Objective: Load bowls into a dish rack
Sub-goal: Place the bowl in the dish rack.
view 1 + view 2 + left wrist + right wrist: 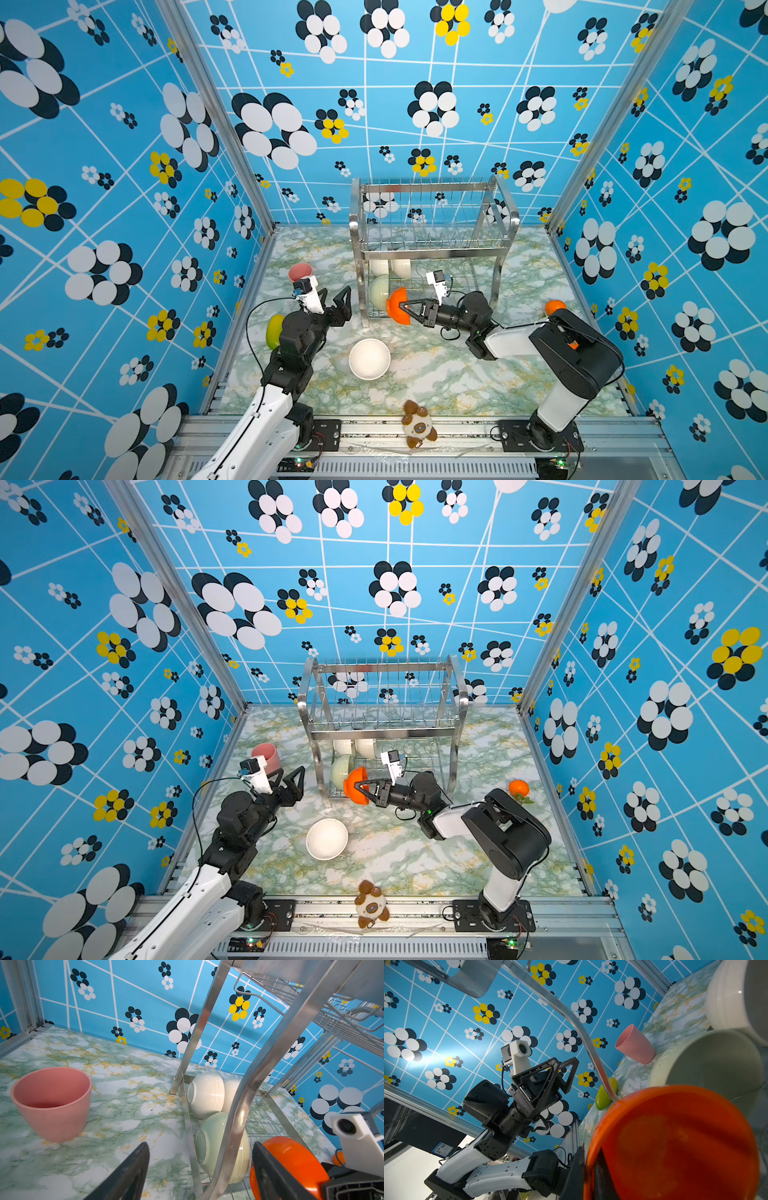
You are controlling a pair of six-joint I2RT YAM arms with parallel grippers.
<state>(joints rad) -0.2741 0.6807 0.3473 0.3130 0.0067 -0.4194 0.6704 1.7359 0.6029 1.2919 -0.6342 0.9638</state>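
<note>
With right fingers (574, 1176) clamped on the rim of the orange bowl (394, 304), left fingers (128, 1174) apart and empty, could lose it if knocked against the dish rack (432, 248) frame or green bowl (379, 291).

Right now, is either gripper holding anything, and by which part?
The right gripper pinches the orange bowl by its rim. The left gripper is open, holding nothing.

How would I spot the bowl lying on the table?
Find the tall steel dish rack at the back of the marbled table. In front of it, mid-table, lies a cream-white bowl, the only bowl loose on the tabletop.
</note>
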